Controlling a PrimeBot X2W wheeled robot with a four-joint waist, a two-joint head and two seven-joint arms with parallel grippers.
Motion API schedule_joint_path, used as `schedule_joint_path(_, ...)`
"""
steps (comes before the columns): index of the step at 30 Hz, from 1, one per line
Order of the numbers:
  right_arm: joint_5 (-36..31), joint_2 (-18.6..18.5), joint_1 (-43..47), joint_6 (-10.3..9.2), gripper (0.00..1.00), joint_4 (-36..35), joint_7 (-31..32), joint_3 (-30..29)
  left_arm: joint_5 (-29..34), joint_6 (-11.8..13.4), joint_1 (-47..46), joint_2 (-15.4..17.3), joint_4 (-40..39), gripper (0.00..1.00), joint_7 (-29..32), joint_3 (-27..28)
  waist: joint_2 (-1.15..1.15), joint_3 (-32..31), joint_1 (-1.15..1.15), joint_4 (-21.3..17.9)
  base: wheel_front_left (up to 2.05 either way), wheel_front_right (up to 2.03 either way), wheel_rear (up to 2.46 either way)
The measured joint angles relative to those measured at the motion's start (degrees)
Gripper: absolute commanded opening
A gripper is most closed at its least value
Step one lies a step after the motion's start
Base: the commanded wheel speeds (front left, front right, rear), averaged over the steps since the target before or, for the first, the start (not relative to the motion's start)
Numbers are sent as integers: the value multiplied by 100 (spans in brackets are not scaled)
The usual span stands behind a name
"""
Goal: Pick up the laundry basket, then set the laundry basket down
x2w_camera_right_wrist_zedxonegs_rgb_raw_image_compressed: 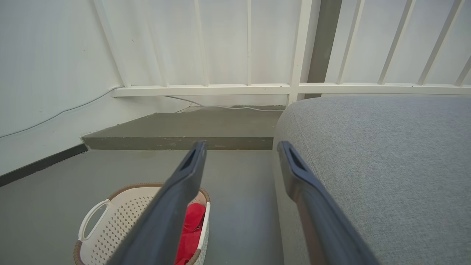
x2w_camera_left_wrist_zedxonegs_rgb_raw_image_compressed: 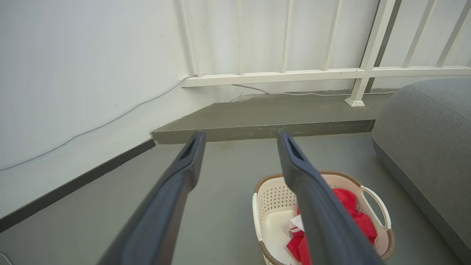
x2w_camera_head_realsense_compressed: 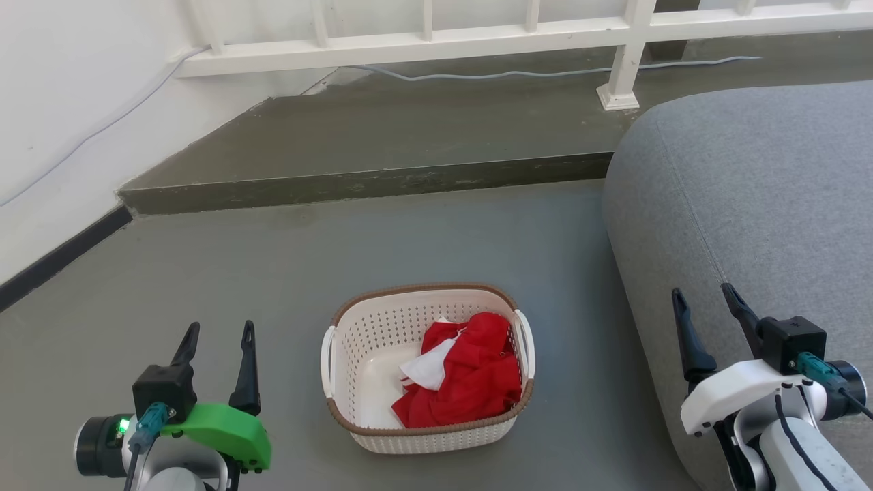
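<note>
On the right bulks the grey sofa (x2w_camera_head_realsense_compressed: 750,204), the basket (x2w_camera_head_realsense_compressed: 382,327) sitting on the floor (x2w_camera_head_realsense_compressed: 273,273) just left of it. Beside it the left claw (x2w_camera_head_realsense_compressed: 219,331) and the right claw (x2w_camera_head_realsense_compressed: 702,292) flank it, spread and empty; gripping one thin handle (x2w_camera_head_realsense_compressed: 528,348) unevenly could tip out the red cloth (x2w_camera_head_realsense_compressed: 477,375).

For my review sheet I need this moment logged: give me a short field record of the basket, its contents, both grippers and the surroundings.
laundry basket: upright on the grey floor, not held
contents: red cloth with a white piece, bunched toward the robot's right side
handles: white loops on both sides, untouched
left gripper: jaws open, empty, apart from the basket
right gripper: jaws open, empty, by the grey cushion
background: raised step, white railing
task stage: pick-up not yet begun
</note>
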Motion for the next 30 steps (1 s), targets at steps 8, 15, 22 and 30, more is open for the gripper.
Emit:
schedule_joint_path(8,-24,5,-3,8,100,24,0,-71,0,0,-1,-24,63,100,0,25,0,12,0,3,0,0,0)
schedule_joint_path(15,-34,24,-4,62,100,37,0,-85,3,0,-1,-100,131,100,0,36,0,41,0,5,0,0,0)
schedule_joint_path(22,-38,32,-25,69,100,32,0,-101,11,0,-20,-112,107,100,0,36,0,198,0,10,0,0,0)
schedule_joint_path(30,-38,82,-319,111,100,-77,0,-127,52,0,-367,-133,-47,100,-1,90,0,645,0,17,0,0,0)
